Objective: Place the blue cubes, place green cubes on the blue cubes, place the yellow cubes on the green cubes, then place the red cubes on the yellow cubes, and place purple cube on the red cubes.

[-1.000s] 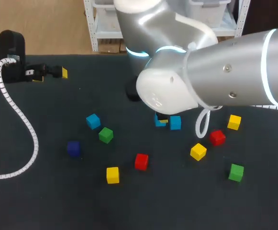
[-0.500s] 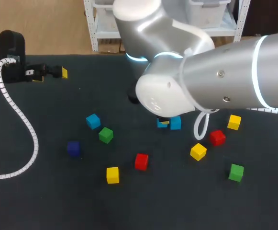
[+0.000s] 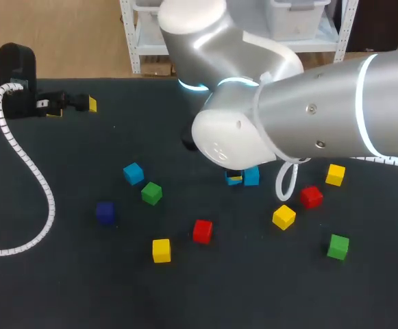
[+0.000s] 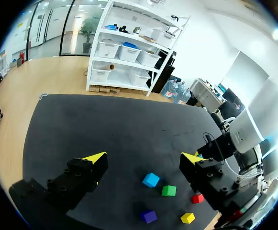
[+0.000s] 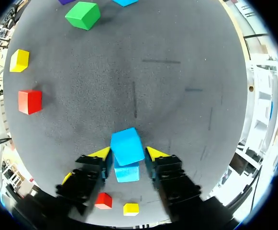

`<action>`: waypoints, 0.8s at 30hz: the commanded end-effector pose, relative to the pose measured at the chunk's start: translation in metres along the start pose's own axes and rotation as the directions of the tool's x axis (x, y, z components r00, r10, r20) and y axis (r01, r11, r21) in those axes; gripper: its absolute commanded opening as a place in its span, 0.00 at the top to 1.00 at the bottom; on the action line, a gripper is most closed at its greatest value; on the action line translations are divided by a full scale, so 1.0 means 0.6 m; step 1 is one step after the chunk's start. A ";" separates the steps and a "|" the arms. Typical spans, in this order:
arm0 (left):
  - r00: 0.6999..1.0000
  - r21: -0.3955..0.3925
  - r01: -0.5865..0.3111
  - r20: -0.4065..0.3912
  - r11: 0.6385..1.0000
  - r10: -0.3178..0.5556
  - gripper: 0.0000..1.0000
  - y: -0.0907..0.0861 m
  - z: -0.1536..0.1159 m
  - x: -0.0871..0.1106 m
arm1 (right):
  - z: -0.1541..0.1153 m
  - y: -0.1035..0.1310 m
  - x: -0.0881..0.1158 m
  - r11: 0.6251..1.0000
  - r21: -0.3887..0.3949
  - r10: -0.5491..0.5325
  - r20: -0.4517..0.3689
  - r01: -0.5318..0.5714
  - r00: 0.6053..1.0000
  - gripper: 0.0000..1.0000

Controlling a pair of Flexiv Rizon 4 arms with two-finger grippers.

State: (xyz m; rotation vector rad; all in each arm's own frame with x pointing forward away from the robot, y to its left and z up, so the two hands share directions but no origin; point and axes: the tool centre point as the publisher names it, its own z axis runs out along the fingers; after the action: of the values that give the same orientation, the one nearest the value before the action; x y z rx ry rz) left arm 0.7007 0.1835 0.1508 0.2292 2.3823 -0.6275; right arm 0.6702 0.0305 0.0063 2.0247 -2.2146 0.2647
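My right gripper (image 5: 127,154) points down at the table's middle, open, its fingers close on either side of a light blue cube (image 5: 126,145). A second blue cube (image 5: 127,173) lies right against that one; in the head view the two (image 3: 233,178) (image 3: 251,176) sit side by side under my right arm. A third blue cube (image 3: 133,173), green cubes (image 3: 151,192) (image 3: 338,246), yellow cubes (image 3: 161,250) (image 3: 283,216) (image 3: 335,174), red cubes (image 3: 202,231) (image 3: 311,197) and a purple cube (image 3: 105,212) lie scattered singly. My left gripper (image 4: 143,158) hangs open and empty at the far left (image 3: 82,104).
My right arm's big elbow (image 3: 240,130) hides the table behind the two blue cubes. A white coiled cable (image 3: 27,164) from the left arm lies across the table's left side.
My right gripper has moved the blue cube slightly nearer the other blue cube, and its fingers have spread a little. The left arm has stayed still.
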 end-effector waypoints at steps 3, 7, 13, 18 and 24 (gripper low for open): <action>1.000 0.006 -0.001 0.004 1.000 0.001 0.00 0.002 0.000 0.002 | -0.007 -0.008 -0.007 1.000 -0.008 0.014 0.021 -0.014 1.000 0.00; 1.000 0.006 -0.001 0.004 1.000 0.001 0.00 0.002 0.000 0.002 | -0.009 -0.008 -0.009 1.000 -0.014 -0.003 0.029 0.003 1.000 0.00; 1.000 0.006 -0.001 0.004 1.000 0.001 0.00 0.002 0.000 0.002 | 0.001 -0.013 -0.010 1.000 -0.007 -0.019 0.031 0.019 0.999 0.22; 1.000 0.006 -0.001 0.004 1.000 0.001 0.00 0.002 0.000 0.002 | 0.011 -0.022 -0.014 0.999 -0.016 -0.028 0.037 0.029 0.999 0.16; 1.000 0.006 -0.001 0.004 1.000 0.001 0.00 0.002 0.000 0.002 | 0.013 -0.029 -0.019 0.999 -0.027 -0.037 0.042 0.038 0.998 0.54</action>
State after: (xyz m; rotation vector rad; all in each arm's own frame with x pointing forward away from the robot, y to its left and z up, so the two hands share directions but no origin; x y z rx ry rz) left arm 0.7007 0.1835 0.1508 0.2292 2.3822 -0.6275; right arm 0.6832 0.0355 -0.0029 2.0828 -2.1954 0.1981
